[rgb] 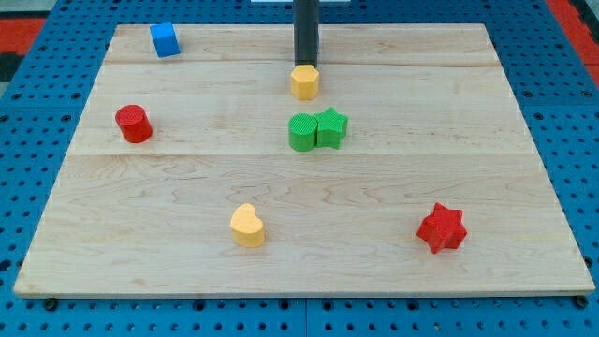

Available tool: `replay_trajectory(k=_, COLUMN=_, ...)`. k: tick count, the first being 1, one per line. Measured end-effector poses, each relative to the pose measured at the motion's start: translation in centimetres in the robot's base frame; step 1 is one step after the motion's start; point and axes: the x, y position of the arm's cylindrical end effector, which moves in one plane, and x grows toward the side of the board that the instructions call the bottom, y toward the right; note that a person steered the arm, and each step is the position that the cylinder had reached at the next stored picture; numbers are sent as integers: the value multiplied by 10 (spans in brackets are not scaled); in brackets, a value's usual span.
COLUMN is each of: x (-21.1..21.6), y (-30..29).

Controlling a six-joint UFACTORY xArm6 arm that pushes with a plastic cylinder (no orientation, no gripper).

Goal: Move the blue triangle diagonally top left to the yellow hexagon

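Observation:
The blue block (165, 39) lies near the board's top left corner; its exact shape is hard to make out. The yellow hexagon (304, 81) lies at the top middle of the board, far to the right of the blue block and slightly lower. My tip (306, 65) stands just above the yellow hexagon's top edge, touching or almost touching it, and far from the blue block. The rod rises straight out of the view's top.
A green round block (302, 133) and a green star (331, 126) touch each other just below the hexagon. A red cylinder (134, 124) lies at the left, a yellow heart (247, 226) at the bottom middle, a red star (441, 227) at the bottom right.

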Motion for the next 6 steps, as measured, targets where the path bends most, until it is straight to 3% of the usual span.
replay_trajectory(k=3, x=52, y=19)
replay_trajectory(k=4, x=36, y=41)
replay_trajectory(k=5, x=-42, y=73)
replay_trajectory(k=6, x=-84, y=81)
